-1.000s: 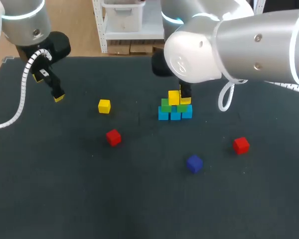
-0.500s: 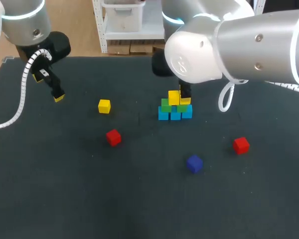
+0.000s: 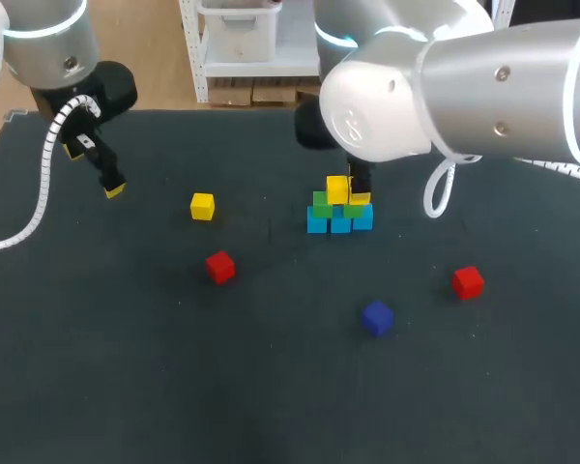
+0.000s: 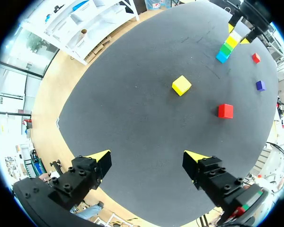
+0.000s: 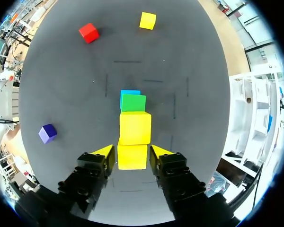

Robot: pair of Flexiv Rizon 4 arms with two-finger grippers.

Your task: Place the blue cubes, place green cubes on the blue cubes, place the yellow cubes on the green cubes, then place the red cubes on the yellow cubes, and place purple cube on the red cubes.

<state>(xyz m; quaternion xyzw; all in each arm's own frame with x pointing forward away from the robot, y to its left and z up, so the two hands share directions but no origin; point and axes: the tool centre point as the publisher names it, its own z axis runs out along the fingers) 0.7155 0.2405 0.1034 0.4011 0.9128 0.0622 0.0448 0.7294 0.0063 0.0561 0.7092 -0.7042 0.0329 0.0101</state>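
Nothing is being shifted over the last second, so the yellow layer is being judged as in hand: a yellow cube [image 5: 132,157] is being let go by the opening jaws of the right arm [image 3: 387,87], just beside the placed yellow cube [image 5: 135,126] on the green cubes [image 5: 133,102] and blue cubes [image 3: 340,222]. Farther off, the left arm [image 3: 48,48] is being held above the desk [image 3: 271,387] near its far left corner, jaws open and empty.

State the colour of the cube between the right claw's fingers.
Yellow. The cube in the right claw shows best in the right wrist view.
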